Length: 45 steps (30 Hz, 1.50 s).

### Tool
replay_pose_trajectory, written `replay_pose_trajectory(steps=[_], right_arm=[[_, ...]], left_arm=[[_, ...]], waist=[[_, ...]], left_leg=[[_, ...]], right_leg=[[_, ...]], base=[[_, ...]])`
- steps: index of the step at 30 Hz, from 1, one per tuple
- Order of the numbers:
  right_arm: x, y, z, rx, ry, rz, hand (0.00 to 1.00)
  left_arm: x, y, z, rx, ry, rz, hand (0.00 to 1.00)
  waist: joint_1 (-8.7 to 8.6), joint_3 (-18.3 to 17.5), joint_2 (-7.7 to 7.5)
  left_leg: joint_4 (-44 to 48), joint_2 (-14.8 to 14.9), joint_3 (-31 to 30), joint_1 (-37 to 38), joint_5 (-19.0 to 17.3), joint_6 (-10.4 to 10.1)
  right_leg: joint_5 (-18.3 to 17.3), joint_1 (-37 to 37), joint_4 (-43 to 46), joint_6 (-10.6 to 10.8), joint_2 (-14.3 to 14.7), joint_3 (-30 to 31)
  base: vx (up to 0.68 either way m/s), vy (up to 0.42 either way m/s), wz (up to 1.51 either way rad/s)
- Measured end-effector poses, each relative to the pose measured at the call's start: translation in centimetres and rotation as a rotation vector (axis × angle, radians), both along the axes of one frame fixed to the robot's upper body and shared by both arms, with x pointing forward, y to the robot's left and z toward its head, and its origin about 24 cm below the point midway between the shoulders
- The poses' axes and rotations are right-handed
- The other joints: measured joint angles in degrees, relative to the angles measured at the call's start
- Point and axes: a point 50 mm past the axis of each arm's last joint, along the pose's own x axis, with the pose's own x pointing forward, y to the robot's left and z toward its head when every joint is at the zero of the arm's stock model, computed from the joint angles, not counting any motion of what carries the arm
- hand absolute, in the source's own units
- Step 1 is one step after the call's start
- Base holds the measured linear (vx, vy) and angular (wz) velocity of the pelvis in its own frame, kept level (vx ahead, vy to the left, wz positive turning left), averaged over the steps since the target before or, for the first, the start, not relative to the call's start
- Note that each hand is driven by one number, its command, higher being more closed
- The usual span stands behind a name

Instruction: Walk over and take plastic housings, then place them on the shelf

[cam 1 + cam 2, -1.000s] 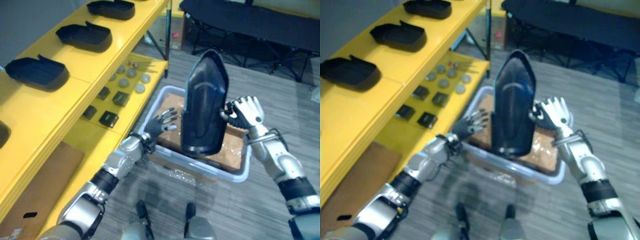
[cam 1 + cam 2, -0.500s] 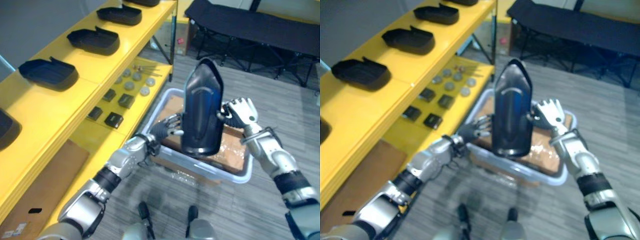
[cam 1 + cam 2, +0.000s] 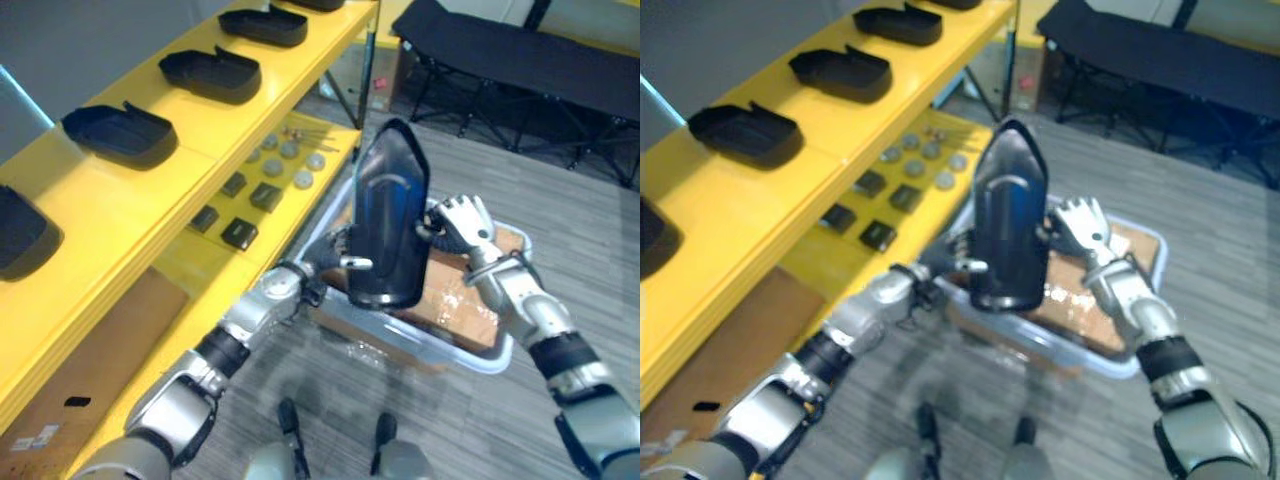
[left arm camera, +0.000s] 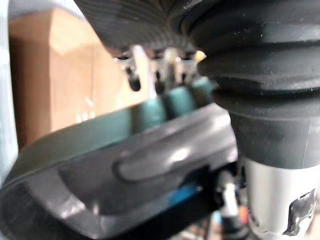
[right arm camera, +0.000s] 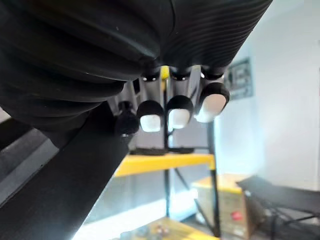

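Note:
A black plastic housing [image 3: 388,215] stands upright in the air above a pale bin [image 3: 432,350]. My left hand [image 3: 328,266] is at its lower left side, thumb on the front and fingers behind it. The left wrist view shows the housing [image 4: 125,170] just past those fingers [image 4: 132,75]. My right hand [image 3: 458,220] holds the housing's right edge. Several more black housings [image 3: 120,135] lie in a row on the yellow shelf [image 3: 130,210] to my left.
The bin holds brown cardboard [image 3: 450,290] under plastic film. The shelf's lower level [image 3: 190,265] carries small dark blocks [image 3: 240,233] and grey discs [image 3: 290,150]. A black folding cot [image 3: 520,55] stands at the back right on the grey floor.
My left hand has come in to the housing's lower left side. The housing has shifted a little toward the shelf. The camera has moved too.

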Motion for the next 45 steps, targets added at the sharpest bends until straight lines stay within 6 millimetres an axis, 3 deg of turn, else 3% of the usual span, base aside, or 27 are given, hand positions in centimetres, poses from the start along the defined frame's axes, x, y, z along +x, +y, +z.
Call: replay_pose_trajectory(steps=[12, 13, 23, 28, 32, 38, 39, 45], right_arm=[[0.3, 1.2, -1.9, 0.069, 0.056, -0.032, 1.00], [0.3, 1.3, -2.2, 0.088, 0.068, -0.038, 1.00], [0.1, 3.3, -2.7, 0.242, 0.019, -0.004, 1.00], [-0.5, 4.5, -1.6, 0.312, -0.073, 0.046, 1.00], [-1.1, 5.1, -0.9, 0.380, -0.135, 0.069, 1.00], [-2.4, 5.3, -1.6, 0.438, -0.131, 0.091, 1.00], [-2.8, 5.3, -1.9, 0.462, -0.124, 0.095, 0.00], [-5.4, 6.5, -2.2, 0.661, -0.147, 0.186, 0.00]], left_arm=[[0.3, 0.1, -1.3, 0.042, 0.029, 0.062, 0.00], [0.3, 0.1, -1.4, 0.040, 0.032, 0.068, 1.00], [0.7, 0.5, -1.7, 0.080, -0.021, 0.217, 1.00], [0.6, 0.8, -2.3, -0.064, 0.063, 0.253, 1.00], [-0.1, -0.1, -3.1, -0.207, 0.173, 0.230, 1.00], [-1.5, -0.5, -4.9, -0.383, 0.300, 0.224, 1.00], [-1.7, -0.5, -5.2, -0.419, 0.314, 0.228, 1.00], [-3.3, -0.6, -5.6, -0.577, 0.334, 0.201, 1.00]], waist=[[0.38, 0.0, 0.00], [0.49, 0.0, 0.00], [1.08, 0.0, -0.04], [1.36, 0.1, -0.11], [1.32, 0.2, -0.35], [1.06, -0.3, -1.35], [1.00, -0.4, -1.65], [0.10, -1.4, -3.25]], left_leg=[[0.0, 0.1, -0.1, 0.0, 0.1, 0.0], [0.0, 0.1, -0.1, 0.0, 0.1, 0.0], [0.0, 0.2, -0.2, 0.1, 0.1, 0.0], [0.0, 0.2, -0.2, 0.3, 0.1, 0.0], [0.0, 0.2, -0.2, 0.6, 0.1, -0.1], [-0.1, 0.4, 0.1, 1.4, -0.1, -0.4], [-0.1, 0.4, 0.2, 1.3, -0.2, -0.4], [-0.1, 0.3, 1.0, 2.6, -0.6, -0.5]], right_leg=[[0.0, 0.0, 0.1, 0.0, 0.0, -0.1], [0.0, 0.0, 0.1, 0.0, 0.0, -0.1], [0.0, 0.1, 0.1, 0.0, 0.1, -0.1], [0.0, 0.2, 0.0, 0.0, 0.1, -0.1], [0.0, 0.8, -0.4, 0.0, 0.1, -0.2], [0.0, 1.8, -1.5, -0.1, 0.2, 0.0], [0.0, 1.8, -1.7, 0.0, 0.2, 0.0], [0.1, 3.0, -1.9, 0.1, -0.1, 0.2]], base=[[0.00, 0.000, 0.00], [0.00, 0.000, 0.00], [0.00, 0.000, 0.00], [0.00, 0.000, 0.00], [0.00, 0.000, 0.00], [0.01, 0.000, -0.02], [0.02, 0.008, -0.04], [0.03, 0.012, -0.04]])
